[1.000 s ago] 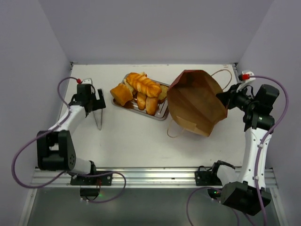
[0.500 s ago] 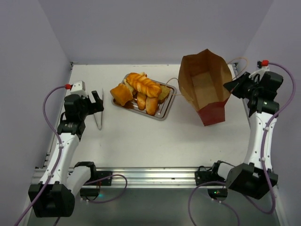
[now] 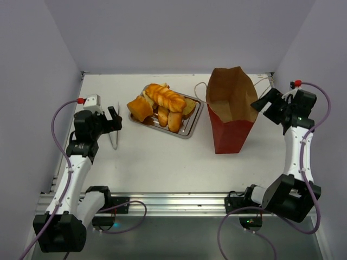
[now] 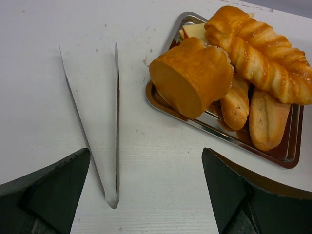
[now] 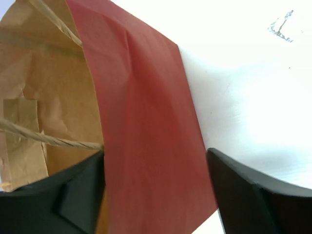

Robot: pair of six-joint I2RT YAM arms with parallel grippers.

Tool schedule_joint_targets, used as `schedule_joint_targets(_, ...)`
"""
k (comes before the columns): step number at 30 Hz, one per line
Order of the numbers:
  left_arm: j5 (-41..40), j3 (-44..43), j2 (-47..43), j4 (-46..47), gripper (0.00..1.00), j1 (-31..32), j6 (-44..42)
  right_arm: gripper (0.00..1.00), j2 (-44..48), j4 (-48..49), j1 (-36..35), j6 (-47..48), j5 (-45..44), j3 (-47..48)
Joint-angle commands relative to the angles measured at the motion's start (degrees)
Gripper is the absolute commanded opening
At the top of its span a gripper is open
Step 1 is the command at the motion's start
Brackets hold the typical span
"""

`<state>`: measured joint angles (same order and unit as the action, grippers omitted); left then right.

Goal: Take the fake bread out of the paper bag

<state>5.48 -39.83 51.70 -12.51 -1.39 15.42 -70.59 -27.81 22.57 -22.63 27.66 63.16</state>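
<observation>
The paper bag (image 3: 230, 116) stands upright right of centre, dark red outside and tan inside, with its mouth facing up. Its bottom is hidden. My right gripper (image 3: 264, 102) is at the bag's right rim and open. In the right wrist view the red wall (image 5: 146, 136) runs between the wide jaws of that gripper (image 5: 155, 152), one finger inside the bag and one outside. The fake bread (image 3: 162, 103) is piled on a steel tray (image 3: 187, 132). My left gripper (image 4: 146, 150) hovers open over the table, left of the bread (image 4: 192, 78).
Steel tongs (image 3: 114, 135) lie on the table under my left gripper, their joined end (image 4: 113, 200) near the left finger. The tray's rim (image 4: 195, 124) is close to the right finger. A twine handle (image 5: 48, 139) sticks out at each side of the bag. Walls close the table's sides.
The bag has gone from lying tilted with its mouth toward the camera to standing upright. My right gripper has opened and no longer pinches its wall. The left arm pulled back early on.
</observation>
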Motion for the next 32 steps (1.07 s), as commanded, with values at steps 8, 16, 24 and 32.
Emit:
schedule_joint_targets(8,6.48,1.78,-4.41,3.81,1.0,-0.02,-0.65,0.99,7.65,-5.49,0.11,13.75,-4.0,8.64)
schedule_joint_targets(16,7.53,2.04,-4.68,4.25,1.0,0.51,-0.57,0.99,14.77,-11.47,0.2,19.46,-8.33,7.95)
schedule_joint_targets(24,9.55,2.39,-6.79,3.9,1.0,0.77,-0.92,0.99,20.04,-13.15,0.11,19.91,-14.91,5.93)
schedule_joint_targets(32,9.73,2.57,-8.54,2.94,1.0,2.88,-1.18,0.99,27.06,-9.73,0.2,22.19,-17.73,0.67)
